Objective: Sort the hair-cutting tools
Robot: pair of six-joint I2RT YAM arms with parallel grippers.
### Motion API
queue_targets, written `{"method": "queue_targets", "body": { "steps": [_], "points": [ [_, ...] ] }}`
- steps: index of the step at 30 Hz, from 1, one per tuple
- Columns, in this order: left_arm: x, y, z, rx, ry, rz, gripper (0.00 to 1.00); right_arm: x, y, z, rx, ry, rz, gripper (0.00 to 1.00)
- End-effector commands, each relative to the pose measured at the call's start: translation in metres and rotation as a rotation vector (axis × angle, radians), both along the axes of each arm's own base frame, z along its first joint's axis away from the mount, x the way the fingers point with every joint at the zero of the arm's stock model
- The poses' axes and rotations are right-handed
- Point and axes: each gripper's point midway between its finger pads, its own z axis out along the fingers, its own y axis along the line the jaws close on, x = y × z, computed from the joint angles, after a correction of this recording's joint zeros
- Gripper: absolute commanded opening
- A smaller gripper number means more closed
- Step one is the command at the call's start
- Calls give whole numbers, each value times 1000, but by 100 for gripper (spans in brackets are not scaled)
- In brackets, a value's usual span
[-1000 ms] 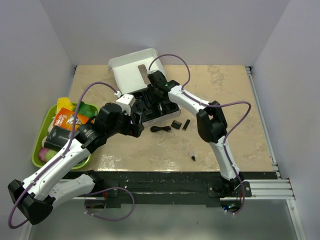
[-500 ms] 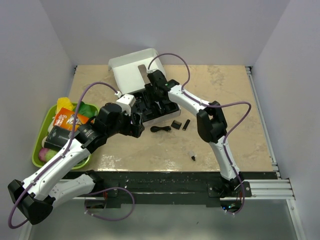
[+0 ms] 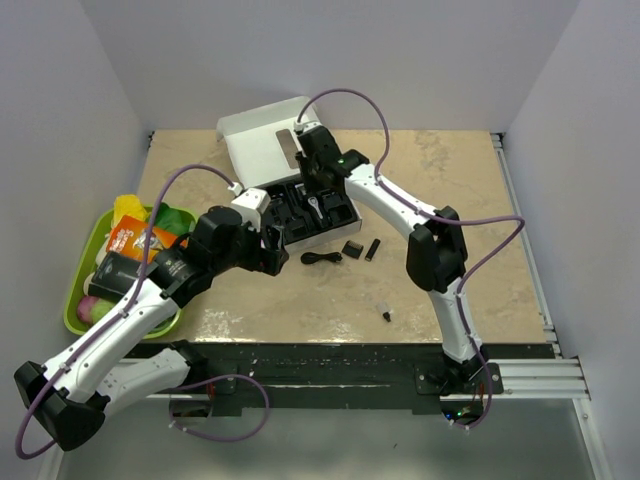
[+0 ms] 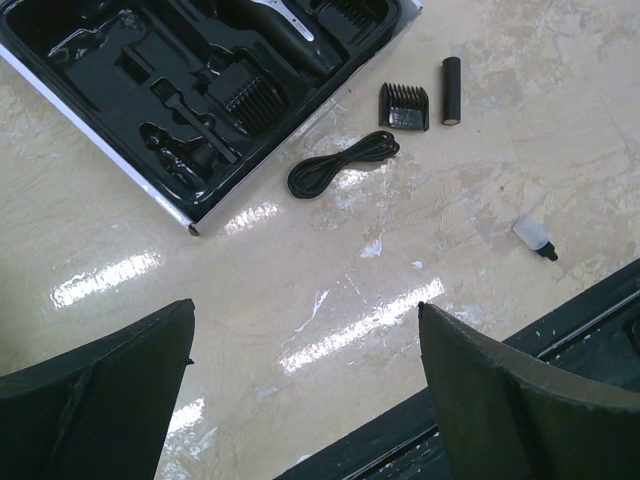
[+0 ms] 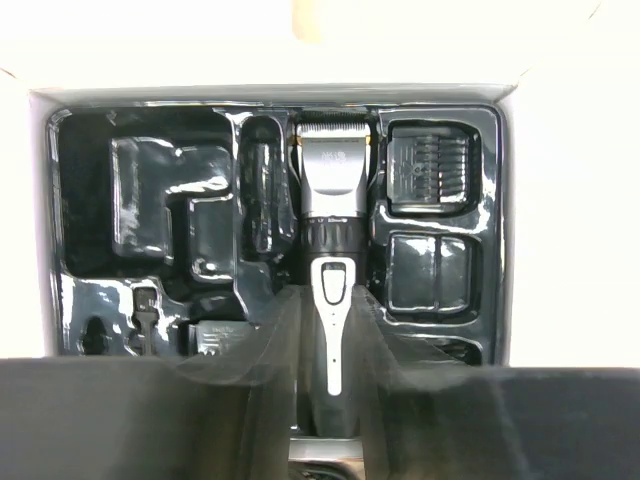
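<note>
a: how far along is the sorting?

b: partly done, i'd judge. the white box [image 3: 255, 140] sits upper middle in the top view. its black insert [image 5: 90, 200] holds the clipper [image 5: 335, 190], which lies in the centre slot of the right wrist view. one comb attachment [image 5: 432, 165] sits in the pocket just right of the blade head.

a: and what's left?

b: four things lie out on the table [image 4: 300, 270], toward the upper right of the left wrist view. the cord [image 4: 340, 165] is coiled near the insert's corner. a second comb [image 4: 404, 105] has a short black cylinder [image 4: 451, 90] just beside it. a tiny clear bottle [image 4: 535, 238] lies well apart at the right. several pockets on the insert's left side are bare.

a: the grippers?

b: the left gripper [image 4: 305, 310] is splayed wide over bare table at the frame's bottom, holding nothing. the right gripper [image 5: 328, 310] has its fingers above the clipper's handle, bottom centre. they do not pinch it.

a: how does the clipper look?

b: slim and black, with a silver blade head, fine teeth along its top edge, and a silver strip down the handle.
</note>
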Motion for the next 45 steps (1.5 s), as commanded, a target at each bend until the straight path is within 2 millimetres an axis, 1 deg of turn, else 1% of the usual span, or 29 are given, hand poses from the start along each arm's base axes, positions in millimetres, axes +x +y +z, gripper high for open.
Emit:
{"method": "queue_targets", "body": {
  "steps": [1, 2, 3, 5, 7, 15, 16, 17, 19, 26, 30, 32, 36, 37, 39, 40, 41, 43, 44, 45],
  "points": [
    [2, -2, 19, -30, -50, -9, 97, 2, 6, 14, 28, -24, 6, 7],
    [2, -2, 19, -29, -51, -8, 97, 1, 6, 11, 25, -19, 7, 1],
    [2, -2, 18, -25, -48, -9, 97, 0, 7, 8, 24, -14, 5, 0],
    [2, -2, 19, -25, -52, -7, 97, -2, 5, -1, 16, 2, 7, 0],
    [2, -2, 17, -22, -49, -11, 97, -3, 5, -4, 17, 5, 7, 0],
    [3, -3, 15, -24, -47, -11, 97, -13, 1, -31, -5, 57, 18, 0],
    [3, -3, 15, -25, -46, -12, 97, -13, 2, -31, -2, 57, 22, 0],
    [3, -4, 14, -26, -44, -13, 97, -15, 0, -38, -8, 70, 21, 0],
    [3, -4, 14, -28, -44, -15, 97, -18, 2, -45, -6, 82, 24, 0],
    [2, -4, 9, -26, -38, -16, 97, -34, -3, -95, -55, 165, 31, 0],
    [3, -5, 7, -21, -32, -16, 97, -34, -5, -105, -71, 178, 27, 0],
    [3, -5, 8, -22, -35, -18, 97, -33, -6, -100, -71, 170, 21, 0],
    [4, -5, 12, -25, -41, -18, 97, -27, -6, -71, -54, 114, 11, 0],
    [3, -6, 13, -27, -41, -20, 97, -26, -5, -57, -45, 96, 11, 0],
    [4, -6, 18, -31, -49, -21, 97, -28, -6, -41, -49, 71, 14, 0],
    [4, -6, 18, -31, -49, -21, 97, -29, -9, -25, -48, 46, 7, 0],
    [4, -6, 21, -33, -53, -20, 97, -31, -9, -17, -49, 33, 11, 0],
    [4, -4, 23, -33, -61, -15, 97, -38, -15, -6, -57, 22, 4, 0],
    [4, -3, 23, -28, -62, -13, 97, -42, -17, 10, -42, 0, 3, 0],
    [4, -2, 23, -25, -65, -9, 97, -47, -20, 18, -35, -6, 4, 2]
  ]
}}
